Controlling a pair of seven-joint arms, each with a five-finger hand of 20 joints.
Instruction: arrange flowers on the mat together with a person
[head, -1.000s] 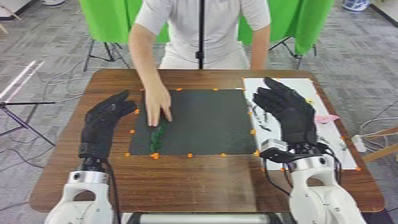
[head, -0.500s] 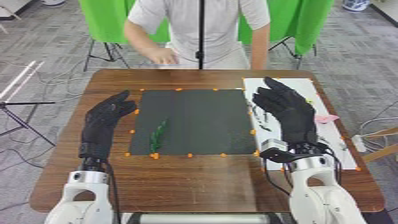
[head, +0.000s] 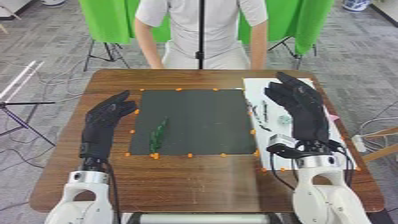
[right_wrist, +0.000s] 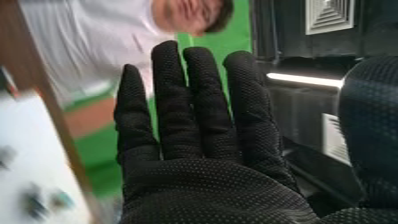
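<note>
One brown table (head: 195, 185) (grey floor (head: 40, 47) around)

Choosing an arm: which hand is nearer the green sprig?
Left: the left hand is left of the green sprig; the right hand is across the dark mat, over the white sheet.

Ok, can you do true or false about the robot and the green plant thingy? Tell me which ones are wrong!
1. The green sprig lies on the mat. True.
2. The left robot hand is squeezing the green sprig. False: that hand is beside the mat and holds nothing.
3. The right robot hand is above the white sheet. True.
4. The mat is bright yellow. False: it is dark grey.
5. The right robot hand's fingers are straight. True.
</note>
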